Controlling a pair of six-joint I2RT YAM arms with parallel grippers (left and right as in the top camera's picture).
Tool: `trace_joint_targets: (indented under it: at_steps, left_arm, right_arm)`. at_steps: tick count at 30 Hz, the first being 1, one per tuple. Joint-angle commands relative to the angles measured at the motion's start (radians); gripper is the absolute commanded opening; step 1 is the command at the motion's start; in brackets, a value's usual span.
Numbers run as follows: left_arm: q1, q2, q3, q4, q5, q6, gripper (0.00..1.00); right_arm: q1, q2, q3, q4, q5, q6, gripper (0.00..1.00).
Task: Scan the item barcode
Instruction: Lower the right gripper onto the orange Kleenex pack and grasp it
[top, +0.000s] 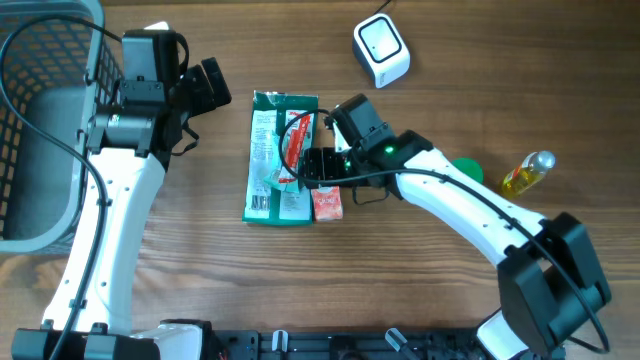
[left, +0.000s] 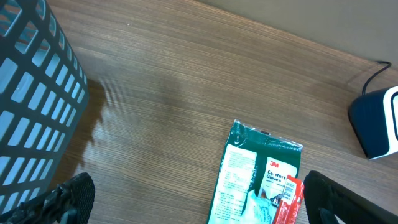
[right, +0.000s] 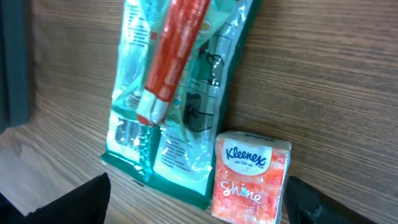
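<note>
Tabletop (top: 420, 300): brown wood, gloves packet (top: 268, 160) at centre.
Left end effector (left: 202, 208): wide open, empty, upper left.
Right end effector (right: 200, 200): open, above the Kleenex pack (right: 252, 177).

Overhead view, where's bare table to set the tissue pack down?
Bare wood lies right of the scanner toward the far corner, and along the near edge below the glove packet, between the left arm and right arm. Crowded: around the packet, tissue pack and right hand.
</note>
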Motion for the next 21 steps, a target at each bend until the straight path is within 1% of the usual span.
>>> trace_joint_targets:
  at_steps: [1, 8, 21]
  left_arm:
    - [0.003, -0.003, 0.012, 0.003, -0.010, 0.016, 1.00]
    - [0.003, -0.003, 0.012, 0.003, -0.010, 0.016, 1.00]
    - [0.003, -0.003, 0.012, 0.003, -0.010, 0.016, 1.00]
  right_arm:
    - [0.005, 0.053, 0.014, -0.002, -0.013, 0.000, 0.87]
    - [0.005, 0.091, 0.014, -0.002, -0.013, 0.000, 0.83]
    - [0.005, 0.109, 0.014, -0.002, -0.013, 0.000, 0.83]
